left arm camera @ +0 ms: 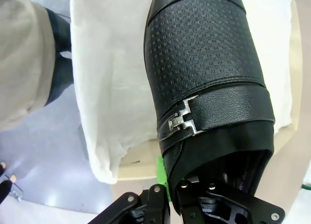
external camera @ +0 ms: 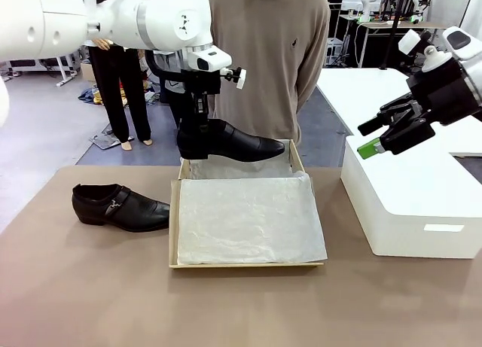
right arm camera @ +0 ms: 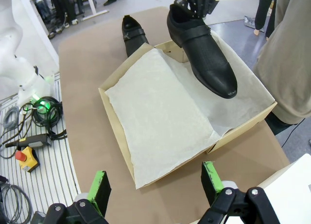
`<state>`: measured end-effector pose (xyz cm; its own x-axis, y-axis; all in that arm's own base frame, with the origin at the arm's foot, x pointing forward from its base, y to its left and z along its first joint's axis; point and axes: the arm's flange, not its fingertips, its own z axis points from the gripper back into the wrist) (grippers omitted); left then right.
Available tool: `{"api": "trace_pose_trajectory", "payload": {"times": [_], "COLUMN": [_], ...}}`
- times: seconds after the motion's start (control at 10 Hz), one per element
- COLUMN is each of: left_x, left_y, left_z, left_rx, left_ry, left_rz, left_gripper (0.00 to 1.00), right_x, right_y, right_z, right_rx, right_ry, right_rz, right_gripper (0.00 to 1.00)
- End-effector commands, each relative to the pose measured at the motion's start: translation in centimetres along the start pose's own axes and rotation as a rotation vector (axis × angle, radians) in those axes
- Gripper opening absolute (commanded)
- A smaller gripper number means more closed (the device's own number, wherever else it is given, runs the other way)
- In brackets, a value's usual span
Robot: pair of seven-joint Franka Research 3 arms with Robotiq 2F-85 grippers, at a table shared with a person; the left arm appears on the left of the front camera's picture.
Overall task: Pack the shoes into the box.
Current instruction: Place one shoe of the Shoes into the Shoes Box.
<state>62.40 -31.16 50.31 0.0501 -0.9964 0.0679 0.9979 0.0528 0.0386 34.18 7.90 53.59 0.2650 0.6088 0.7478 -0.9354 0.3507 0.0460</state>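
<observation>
Shoe number one (external camera: pixel 230 140) is up in the air, pinched at the heel end by the left tool (external camera: pixel 197 127). It's hanging just over the far end of the cardboard shoebox (external camera: pixel 175 226). Its long axis runs along the box's far wall, toe pointing to the robot's right, so I'd guess it mostly needs to go straight down onto the tissue paper (external camera: pixel 245 219). Second shoe (external camera: pixel 120 206) sits on the counter (external camera: pixel 90 287) just left of the box, nearer the left arm. Right tool (external camera: pixel 376 140) hovers with its fingers apart above the white plastic box (external camera: pixel 410 204), well off to the right.
</observation>
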Motion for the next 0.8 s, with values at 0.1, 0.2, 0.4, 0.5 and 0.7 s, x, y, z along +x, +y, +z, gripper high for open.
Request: {"api": "trace_pose_trajectory", "payload": {"times": [0.1,0.2,0.4,0.5,0.7], "left_x": [2.0,2.5,3.0,3.3,3.5], "left_y": [1.4,1.6,2.1,2.3,2.7], "left_z": [0.1,-0.4,-1.7,-2.3,-3.6], "left_rx": [0.01,0.012,0.015,0.005,0.022], "left_ry": [-0.014,-0.003,0.005,0.003,0.016], "left_rz": [-0.015,-0.017,-0.02,-0.009,-0.016], "left_gripper": [0.0,0.0,0.0,0.0,0.0], "right_x": [0.0,0.0,0.0,0.0,0.0], "right_y": [-0.3,-0.3,-0.3,-0.3,-0.3], "right_z": [-0.2,-0.2,-0.2,-0.2,-0.2], "right_rx": [0.011,0.011,0.011,0.011,0.011], "right_ry": [-0.031,-0.031,-0.031,-0.031,-0.031], "right_rz": [0.023,0.023,0.023,0.023,0.023], "right_gripper": [1.0,1.0,1.0,1.0,1.0]}}
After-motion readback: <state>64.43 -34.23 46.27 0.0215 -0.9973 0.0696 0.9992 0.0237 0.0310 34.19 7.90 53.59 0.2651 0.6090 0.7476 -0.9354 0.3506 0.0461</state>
